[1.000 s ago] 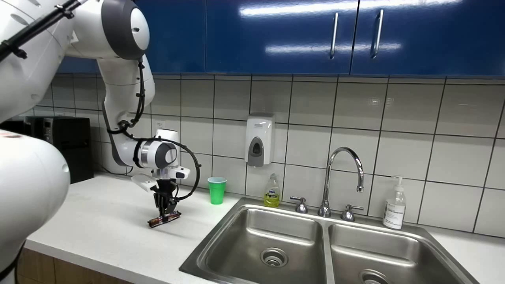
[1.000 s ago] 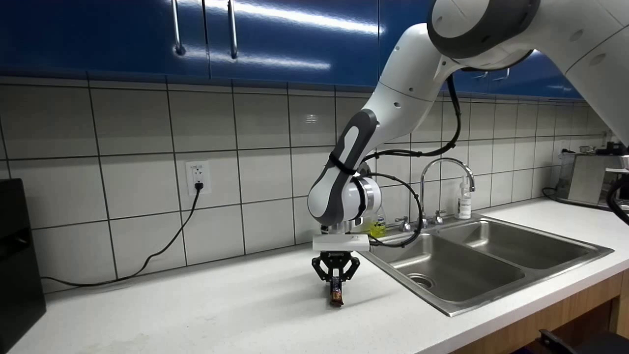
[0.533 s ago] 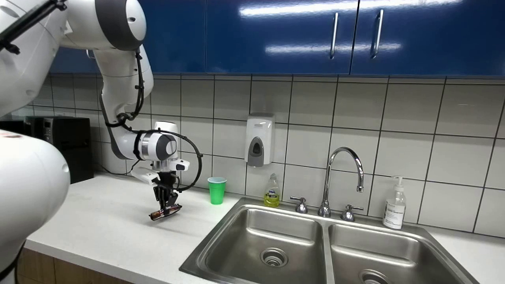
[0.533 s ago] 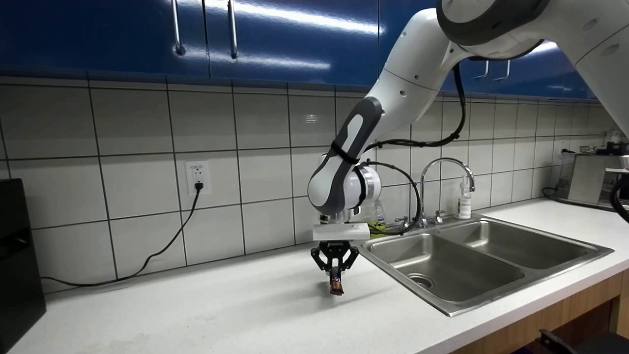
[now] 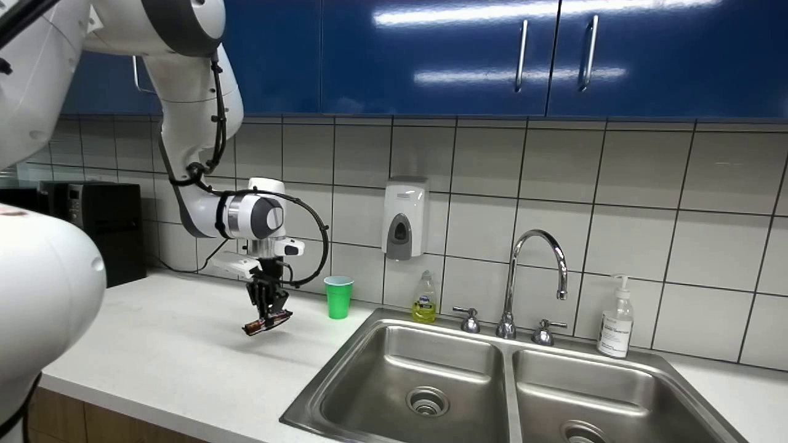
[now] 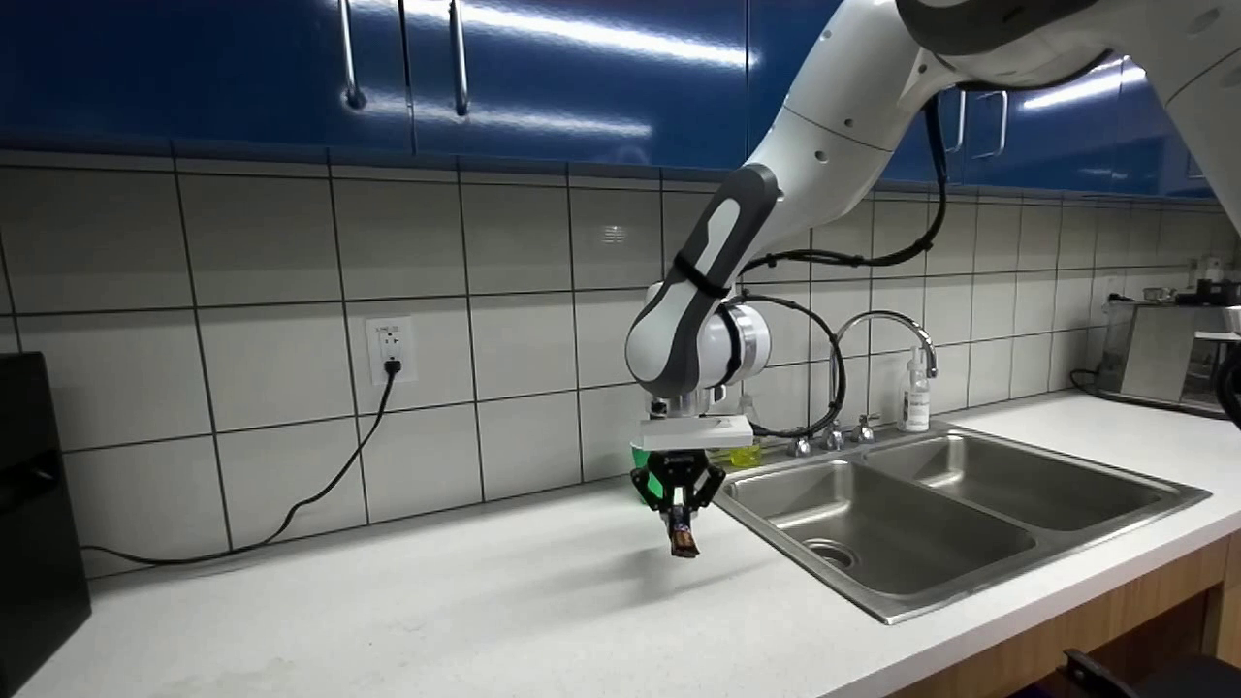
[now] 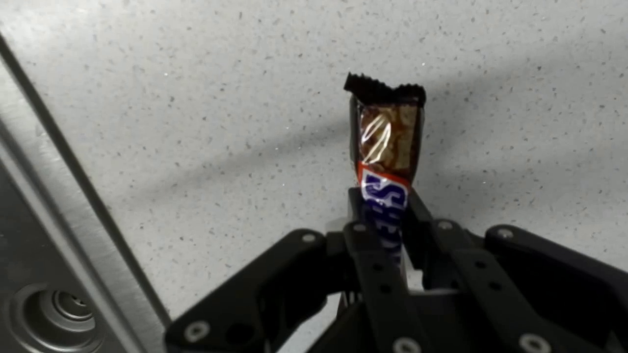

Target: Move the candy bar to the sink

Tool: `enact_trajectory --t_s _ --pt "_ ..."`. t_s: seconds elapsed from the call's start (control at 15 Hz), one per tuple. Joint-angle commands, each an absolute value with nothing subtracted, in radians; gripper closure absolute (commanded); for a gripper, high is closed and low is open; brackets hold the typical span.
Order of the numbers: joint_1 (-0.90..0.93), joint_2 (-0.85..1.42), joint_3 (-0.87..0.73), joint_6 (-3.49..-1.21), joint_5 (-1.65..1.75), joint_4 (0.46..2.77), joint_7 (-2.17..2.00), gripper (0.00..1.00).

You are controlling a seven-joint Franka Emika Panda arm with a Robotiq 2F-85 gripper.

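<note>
The candy bar is a small brown wrapped bar; its free end shows in both exterior views and in the wrist view. My gripper is shut on the bar's middle. The fingers also show in an exterior view and in the wrist view, where they hide part of the bar. The bar is held above the white counter, slightly tilted. The double-basin steel sink stands right of the gripper in both exterior views. Its rim shows at the left in the wrist view.
A green cup stands on the counter between gripper and sink, near the wall. A soap bottle, chrome faucet and pump bottle stand along the sink's back edge. Blue cabinets hang above.
My gripper has risen with the candy bar, lifting it clear of the counter. It has also shifted a little to the right, towards the sink, in both exterior views.
</note>
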State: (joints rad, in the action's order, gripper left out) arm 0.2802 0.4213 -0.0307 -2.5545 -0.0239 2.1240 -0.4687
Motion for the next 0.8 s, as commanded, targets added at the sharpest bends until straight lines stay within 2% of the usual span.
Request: enact_trajectory --t_s 0.0,0.73 --pt "0.233 0.353 -0.041 -2.534 0.015 2.183 -0.417 0.95" --pt "0.048 0.31 -0.114 -2.616 -0.005 2.284 -0.318 0.95"
